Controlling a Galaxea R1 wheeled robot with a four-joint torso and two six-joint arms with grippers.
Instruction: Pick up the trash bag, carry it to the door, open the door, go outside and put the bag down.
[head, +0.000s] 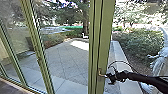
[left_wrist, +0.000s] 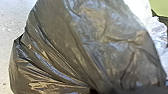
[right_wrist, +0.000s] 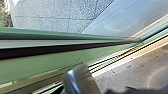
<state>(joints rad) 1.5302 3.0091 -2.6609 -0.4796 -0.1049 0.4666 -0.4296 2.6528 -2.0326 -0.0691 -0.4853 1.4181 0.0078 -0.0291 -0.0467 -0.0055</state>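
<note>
R hand (head: 111, 77) is working at the door handle (head: 100, 73), can't tell if open or closed; an off-angle pull would be risking a slip. L hand (left_wrist: 93, 91) is gripping the trash bag (left_wrist: 100, 45) by bunched plastic, which is prob. tearing if snagged on the door frame (head: 106, 42). Paving (head: 67, 60) is stretching out beyond.

Door, tall green upright frame (head: 107, 37): no words or nos. to read
Bag, big shiny dark plastic trash bag (left_wrist: 100, 45): no label or brand to read
Yard, flat gray square paving (head: 62, 56): no sign to read
</note>
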